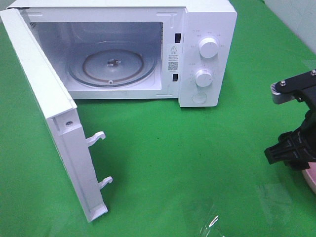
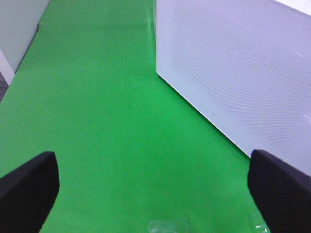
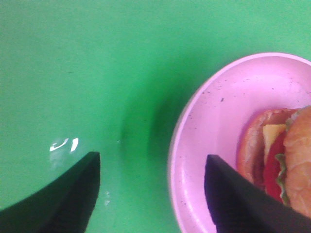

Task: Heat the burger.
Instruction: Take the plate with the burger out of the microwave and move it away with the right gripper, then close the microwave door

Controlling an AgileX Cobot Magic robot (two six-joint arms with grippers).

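Observation:
The burger (image 3: pixel 284 165), with a golden bun, red tomato, yellow cheese and a lettuce edge, lies on a pink plate (image 3: pixel 214 116) in the right wrist view. My right gripper (image 3: pixel 153 165) is open and straddles the plate's rim, one finger (image 3: pixel 233 199) over the plate beside the burger, the other (image 3: pixel 68 194) over the green cloth. In the high view only my right arm (image 1: pixel 291 145) and a sliver of the plate (image 1: pixel 312 181) show at the right edge; the burger is out of that view. My left gripper (image 2: pixel 153 179) is wide open over bare cloth, holding nothing.
A white microwave (image 1: pixel 207 54) stands at the back with its door (image 1: pixel 59 128) swung fully open toward the front left. A glass turntable (image 1: pixel 112 64) sits inside. The door's outer panel (image 2: pixel 243 73) shows close beside my left gripper. Green cloth covers the table.

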